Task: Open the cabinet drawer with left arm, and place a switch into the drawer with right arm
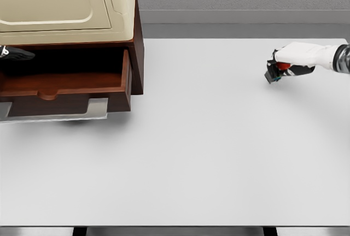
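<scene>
**Spotter:** Where's the switch right now?

**Operator:** I've got it in the right hand [289,66], far right of the tabletop [208,154]. The fingers are curled around the switch [273,74], a small dark block with a touch of red and teal showing. Whether it's lifted clear or touching the surface, I can't tell from the head view.

**Spotter:** And the drawer?

**Operator:** The drawer [65,86] is pulled out of the wooden cabinet [138,45] at the far left, its cavity open on top. So I'd judge the opening step done, with the placing left.

**Spotter:** Which way do you have to go?

**Operator:** Straight left. The drawer lies well apart from the switch, right across the bare tabletop, at about the same depth. That's the relation the whole carry turns on. The right hand is the one with the load, but it's the farther of the two from the target.

**Spotter:** Left hand?

**Operator:** Left hand [16,53] shows as a dark tip at the left edge, just above the drawer. I can't tell how its fingers stand.

**Spotter:** Orientation of the switch?

**Operator:** It sticks out of the hand toward the left and slightly near, tilted. Its long axis is too small to read for certain; it looks roughly in line with that tilt.
</scene>
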Controlling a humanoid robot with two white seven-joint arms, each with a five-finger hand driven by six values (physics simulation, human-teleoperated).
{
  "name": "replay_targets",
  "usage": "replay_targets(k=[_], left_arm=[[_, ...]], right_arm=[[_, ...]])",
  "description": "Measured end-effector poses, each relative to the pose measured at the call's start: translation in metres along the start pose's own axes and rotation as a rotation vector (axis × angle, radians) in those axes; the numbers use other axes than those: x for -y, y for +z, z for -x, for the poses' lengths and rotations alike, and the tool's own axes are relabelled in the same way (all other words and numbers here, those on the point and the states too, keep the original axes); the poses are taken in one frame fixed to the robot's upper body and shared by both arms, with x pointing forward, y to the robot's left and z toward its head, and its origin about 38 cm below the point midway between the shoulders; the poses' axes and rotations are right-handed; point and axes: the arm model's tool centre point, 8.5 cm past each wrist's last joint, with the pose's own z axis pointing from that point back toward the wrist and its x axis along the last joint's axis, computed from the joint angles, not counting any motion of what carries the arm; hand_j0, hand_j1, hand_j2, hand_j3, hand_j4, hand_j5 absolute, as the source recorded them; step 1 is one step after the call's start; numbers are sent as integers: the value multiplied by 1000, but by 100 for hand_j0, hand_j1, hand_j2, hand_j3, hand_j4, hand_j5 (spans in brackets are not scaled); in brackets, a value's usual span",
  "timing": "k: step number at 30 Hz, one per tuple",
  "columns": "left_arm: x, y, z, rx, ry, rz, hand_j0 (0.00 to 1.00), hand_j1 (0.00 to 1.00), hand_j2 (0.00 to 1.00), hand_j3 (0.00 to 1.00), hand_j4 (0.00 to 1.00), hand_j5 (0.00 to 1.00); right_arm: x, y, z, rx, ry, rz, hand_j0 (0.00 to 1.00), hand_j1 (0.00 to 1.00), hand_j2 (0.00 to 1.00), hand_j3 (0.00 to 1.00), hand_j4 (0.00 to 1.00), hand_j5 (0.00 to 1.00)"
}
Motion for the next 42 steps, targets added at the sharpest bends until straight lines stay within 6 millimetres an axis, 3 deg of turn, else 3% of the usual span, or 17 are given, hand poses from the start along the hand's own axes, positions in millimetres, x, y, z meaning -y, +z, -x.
replay_targets(k=[13, 25, 37, 42], left_arm=[[1, 0, 0, -3, -5, 3, 100, 100, 100, 100, 100, 100], [1, 0, 1, -10, -14, 8, 100, 100, 100, 100, 100, 100], [2, 0, 1, -11, -15, 9, 100, 100, 100, 100, 100, 100], [2, -1, 2, -12, -15, 10, 100, 100, 100, 100, 100, 100]], right_arm=[[39, -11, -42, 107, 102, 76, 27, 27, 27, 27, 27, 27], [99, -17, -101, 230, 279, 165, 27, 27, 27, 27, 27, 27], [129, -33, -176, 396, 445, 178, 27, 27, 27, 27, 27, 27], [152, -34, -202, 450, 506, 200, 27, 27, 27, 27, 27, 27]])
